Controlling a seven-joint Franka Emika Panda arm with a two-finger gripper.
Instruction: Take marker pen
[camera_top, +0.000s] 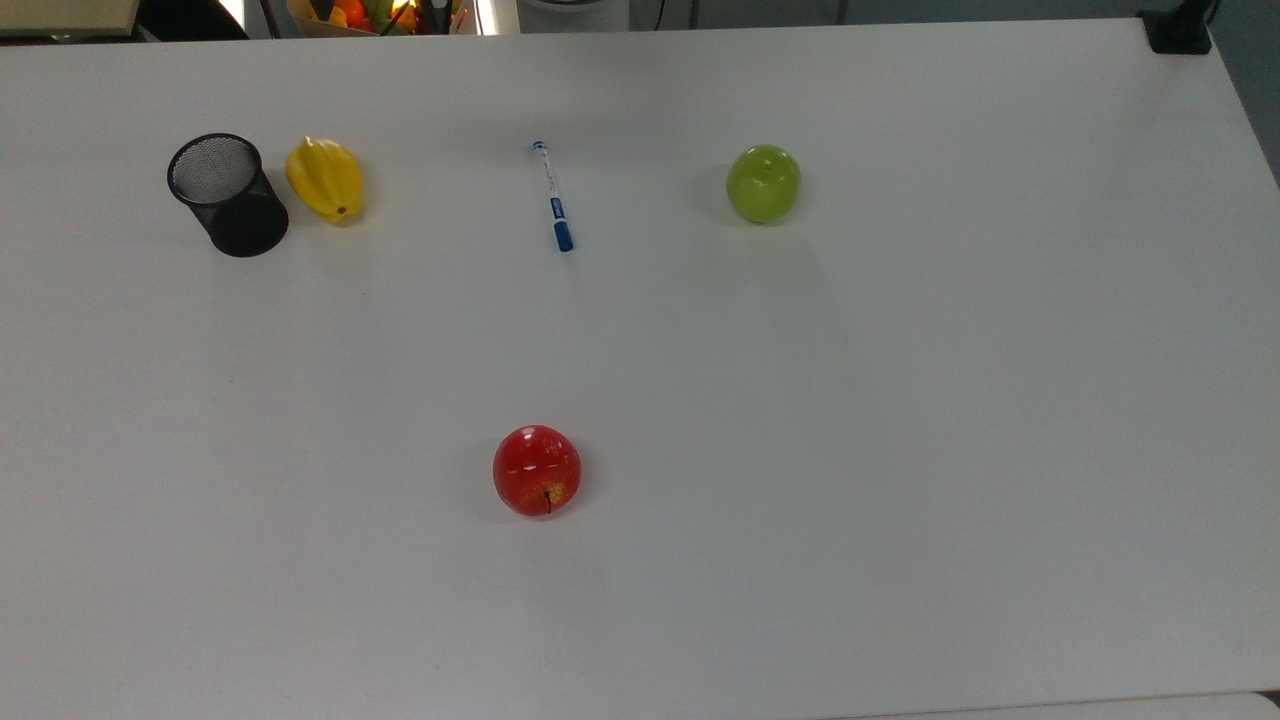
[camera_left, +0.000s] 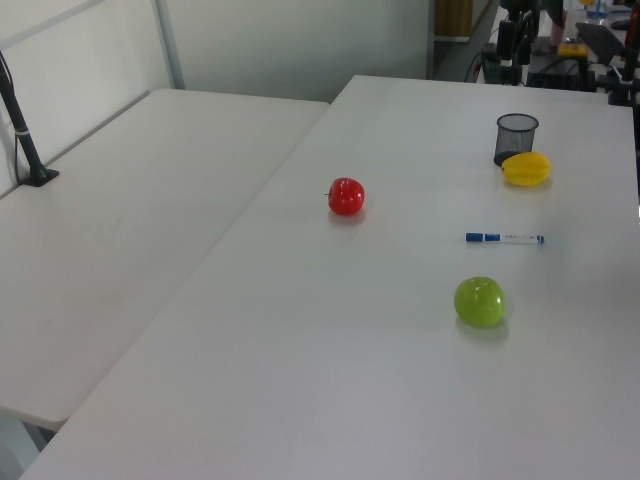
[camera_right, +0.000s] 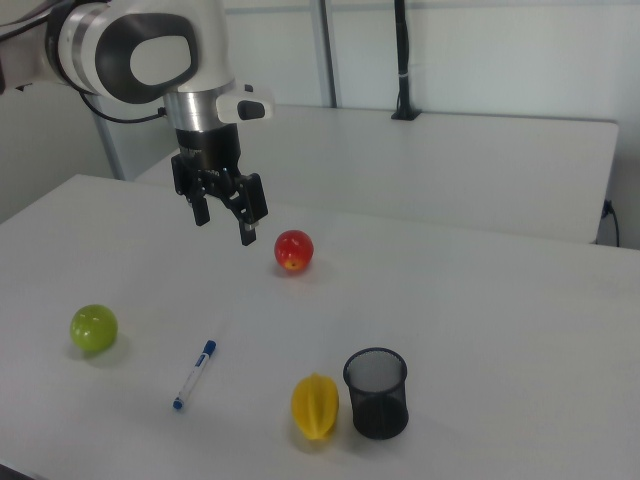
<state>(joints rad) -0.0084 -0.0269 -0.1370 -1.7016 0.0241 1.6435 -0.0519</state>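
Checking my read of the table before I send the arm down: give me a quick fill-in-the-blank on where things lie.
1. The marker pen lies flat on the ___.
2. In the top view, it lies between the yellow fruit and the ___ apple.
3. The black mesh cup stands beside the ___ fruit.
4. The tool hangs in the air, holding ___.

Missing: table; green; yellow; nothing

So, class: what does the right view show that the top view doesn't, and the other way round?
Right view adds: the white arm with its open tool hanging above the table, and a second table behind. Top view adds: a heap of fruit beyond the far edge. Both share: the marker pen, green apple, red apple, yellow fruit and black mesh cup, all lying apart.
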